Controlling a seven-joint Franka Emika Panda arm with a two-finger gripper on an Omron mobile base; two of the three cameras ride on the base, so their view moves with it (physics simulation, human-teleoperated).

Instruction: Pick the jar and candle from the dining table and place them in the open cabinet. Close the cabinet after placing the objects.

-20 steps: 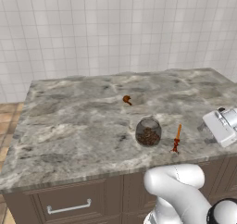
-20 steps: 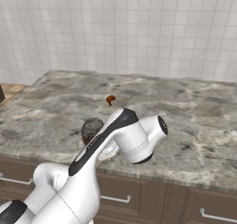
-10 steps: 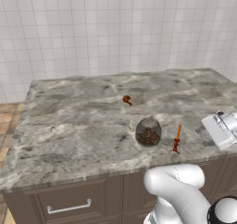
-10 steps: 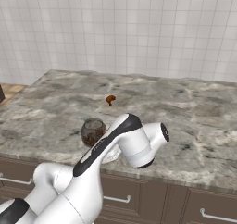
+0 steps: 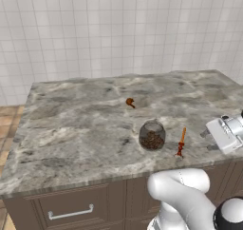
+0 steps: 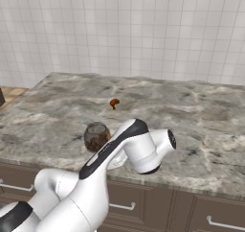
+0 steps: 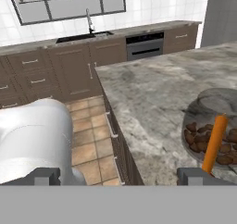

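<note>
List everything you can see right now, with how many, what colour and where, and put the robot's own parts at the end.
dining table: one, grey-brown marble top over dark brown drawers, across the scene
jar: one, clear glass with brown contents, near the table's front edge
candle: one, orange with dark red base, upright just right of the jar
small lump: one, orange-brown, mid-table behind the jar
tiled wall: one, white, behind the table
gripper: one, dark fingertips, open, off the table's edge beside the candle
</note>
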